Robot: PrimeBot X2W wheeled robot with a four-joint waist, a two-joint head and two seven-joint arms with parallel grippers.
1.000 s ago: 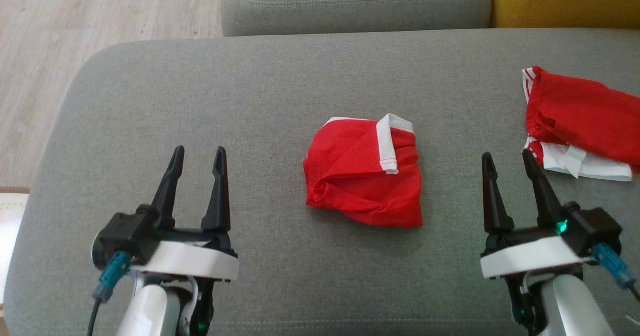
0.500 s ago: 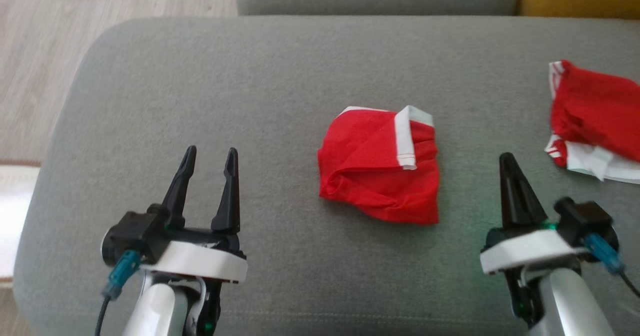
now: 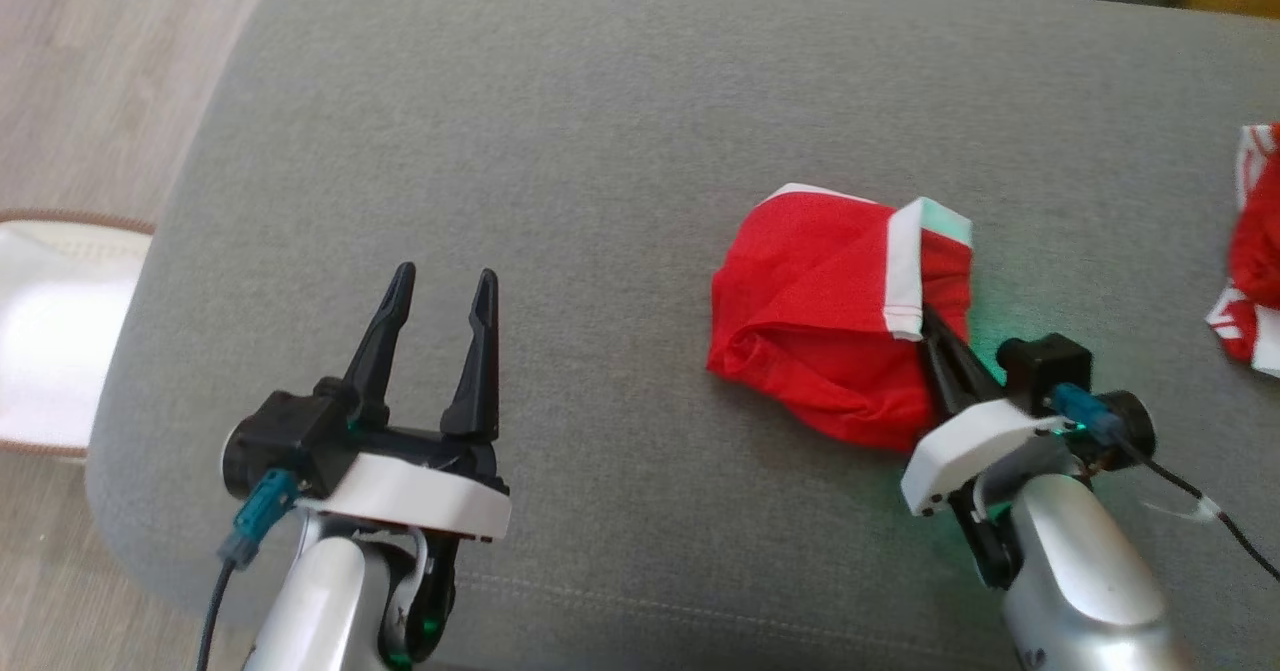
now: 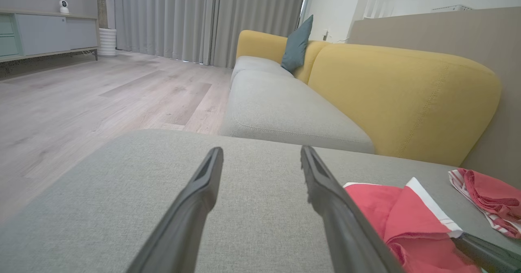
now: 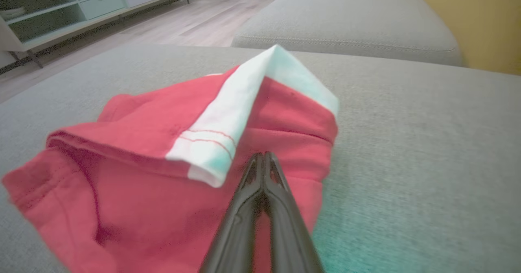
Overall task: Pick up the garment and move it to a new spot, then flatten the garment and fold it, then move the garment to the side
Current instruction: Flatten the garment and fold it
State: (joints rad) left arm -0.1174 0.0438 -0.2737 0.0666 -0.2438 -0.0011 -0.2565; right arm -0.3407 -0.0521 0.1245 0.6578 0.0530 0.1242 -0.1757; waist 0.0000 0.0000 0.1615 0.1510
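The red garment [image 3: 830,311] lay bunched right of centre in the head view on the grey cushion [image 3: 600,151]. It was neither flat nor neatly folded, so flattening and folding seemed left. The right gripper [image 3: 930,319] was closed at its white band (cloth pinched? unclear). The left gripper [image 3: 445,273] stood open, lower left.

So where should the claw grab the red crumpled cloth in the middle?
Pinch the white-banded flap on the right side of the garment, coming from the near right, where the right claw sits. That fold stands off the cushion, so it's probably easiest.
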